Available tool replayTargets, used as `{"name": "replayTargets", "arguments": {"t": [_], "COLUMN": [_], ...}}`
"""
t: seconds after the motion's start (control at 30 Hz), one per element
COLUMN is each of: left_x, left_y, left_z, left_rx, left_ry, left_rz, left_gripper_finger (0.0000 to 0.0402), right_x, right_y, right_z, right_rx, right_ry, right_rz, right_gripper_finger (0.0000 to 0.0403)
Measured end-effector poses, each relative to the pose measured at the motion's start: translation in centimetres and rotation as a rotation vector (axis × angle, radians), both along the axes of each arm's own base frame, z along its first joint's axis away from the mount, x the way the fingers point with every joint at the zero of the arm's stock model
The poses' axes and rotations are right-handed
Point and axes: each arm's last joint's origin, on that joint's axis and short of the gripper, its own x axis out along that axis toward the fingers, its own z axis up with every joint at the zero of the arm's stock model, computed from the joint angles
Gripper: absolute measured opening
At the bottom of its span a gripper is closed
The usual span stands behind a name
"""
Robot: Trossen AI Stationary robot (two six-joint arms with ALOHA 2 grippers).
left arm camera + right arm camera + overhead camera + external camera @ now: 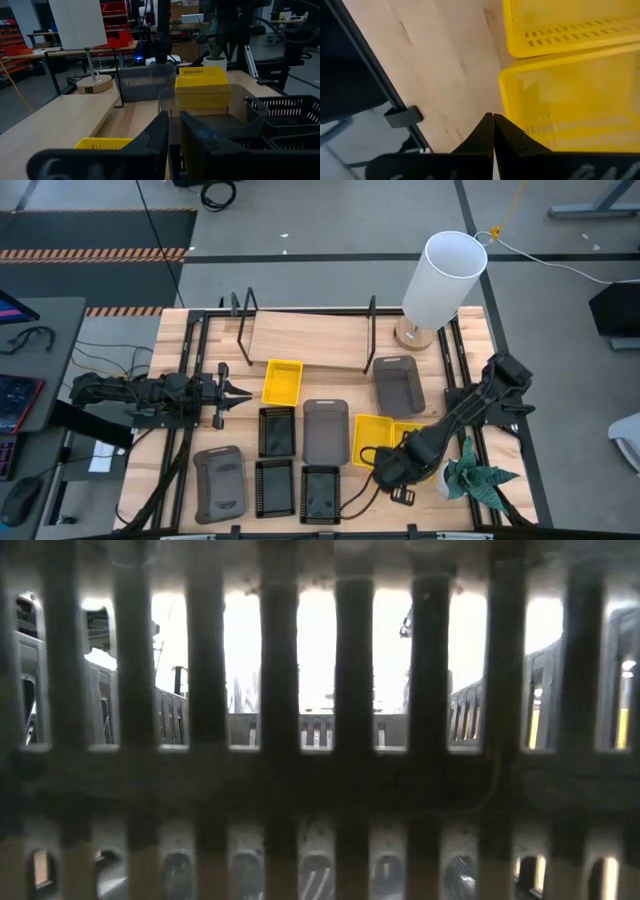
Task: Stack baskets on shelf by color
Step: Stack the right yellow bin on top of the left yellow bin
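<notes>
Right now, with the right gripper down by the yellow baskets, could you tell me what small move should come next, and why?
Probably open the right gripper before moving in. Its fingertips are pressed together, holding nothing, just off the rim of the nearer yellow basket, which lies on the table beside a second yellow basket. Shut fingers cannot straddle that rim to lift it toward the shelf.

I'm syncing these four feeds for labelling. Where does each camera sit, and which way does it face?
High view: overhead, straight down on the table; both arms, shelf, lamp.
Low view: tabletop height, blocked by a dark basket's slats; no arm shows.
Left wrist view: level across the table; left gripper, yellow basket.
Right wrist view: downward; shut right gripper by a yellow basket's wall.
Shared: high and left wrist views both show the lamp.
</notes>
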Motion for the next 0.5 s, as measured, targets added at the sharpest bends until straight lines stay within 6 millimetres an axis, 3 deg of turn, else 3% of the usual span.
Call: {"name": "replayTargets", "arguments": {"t": [0.27, 0.5], "left_x": [0.0, 0.0], "left_y": [0.0, 0.0], "left_z": [0.0, 0.0], "left_rx": [0.000, 0.000], "left_ry": [0.000, -0.001], "left_rz": [0.000, 0.000], "left_gripper_finger": [0.0059, 0.0051], "right_x": [0.0, 0.1], "right_y": [2.0, 2.2], "right_z": [0.0, -0.9], "right_rx": [-0.113, -0.171], "right_ry": [-0.015, -0.004], "right_rz": [0.080, 0.101], "right_gripper_finger": [0.0014, 0.0073]}}
